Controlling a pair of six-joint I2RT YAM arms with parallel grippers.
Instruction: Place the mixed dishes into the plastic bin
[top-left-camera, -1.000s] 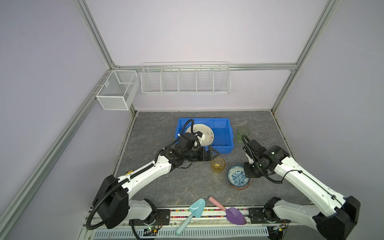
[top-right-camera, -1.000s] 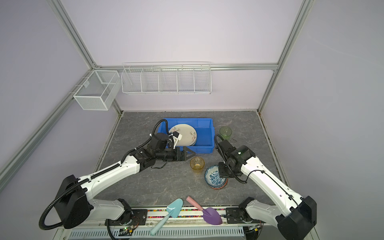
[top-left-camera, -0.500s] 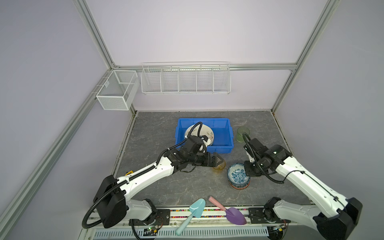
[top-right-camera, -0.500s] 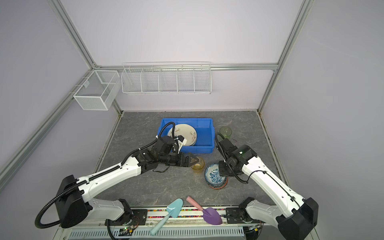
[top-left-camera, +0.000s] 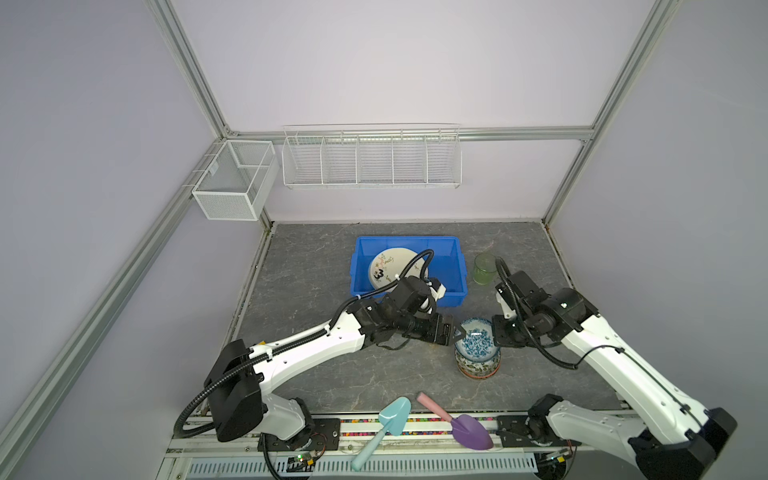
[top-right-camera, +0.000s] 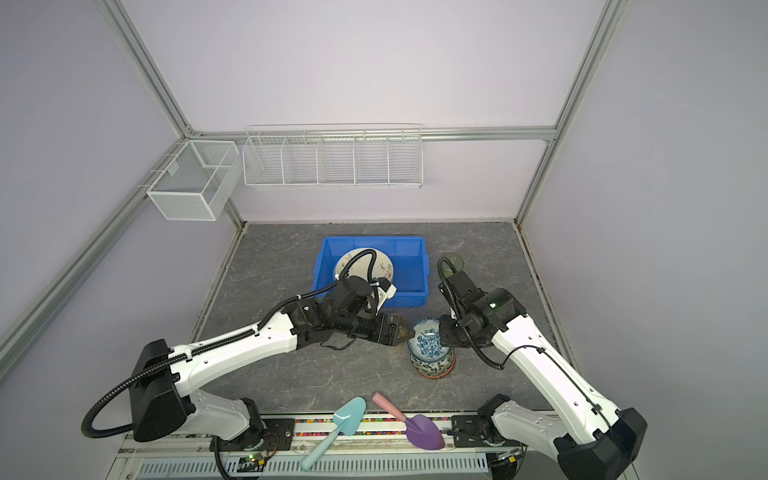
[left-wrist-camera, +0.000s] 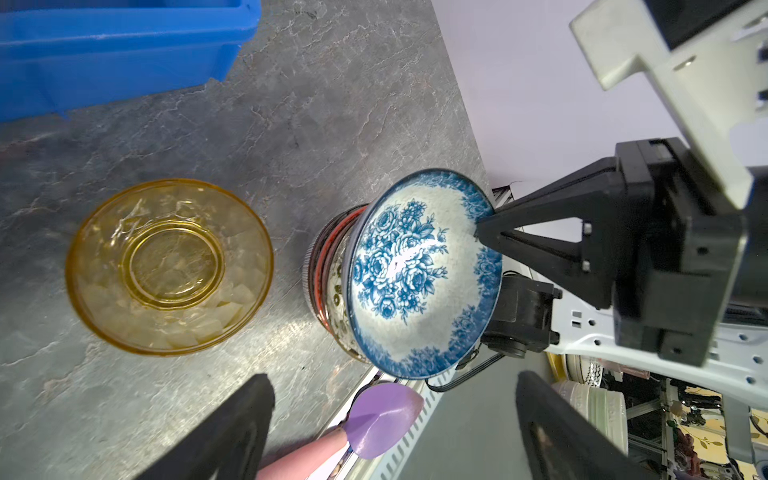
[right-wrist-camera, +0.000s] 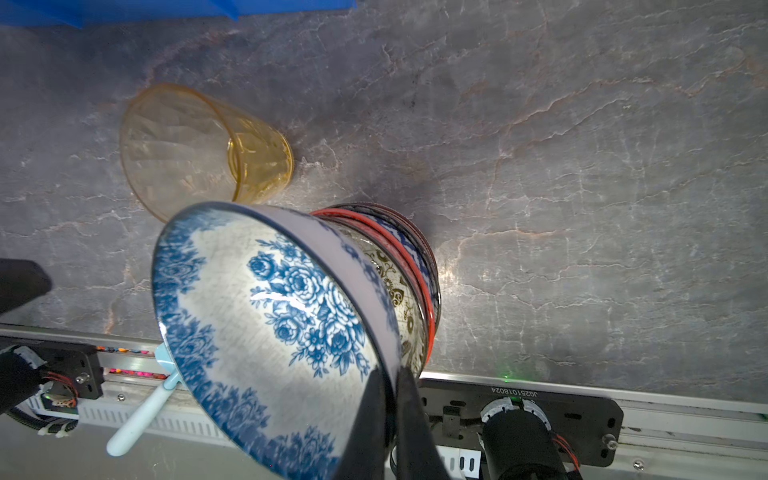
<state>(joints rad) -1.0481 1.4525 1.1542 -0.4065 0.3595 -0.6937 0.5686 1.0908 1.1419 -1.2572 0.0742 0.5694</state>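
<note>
Our right gripper (right-wrist-camera: 390, 378) pinches the rim of the tilted blue-white bowl (right-wrist-camera: 270, 324); we risk it slipping onto the stacked bowls (right-wrist-camera: 415, 266), our left gripper (left-wrist-camera: 392, 380) spread.

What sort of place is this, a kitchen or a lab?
Probably a robotics lab cell, not a kitchen: a left arm and right arm mounted on a front rail, aluminium framing around plain walls, a teal shovel and purple shovel near stacked bowls.

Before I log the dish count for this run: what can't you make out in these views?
Stack under the blue-white bowl: that tilted bowl covers it in the right wrist view; count unclear.
Plate in the blue bin: the left arm hides its near edge in both top views.
</note>
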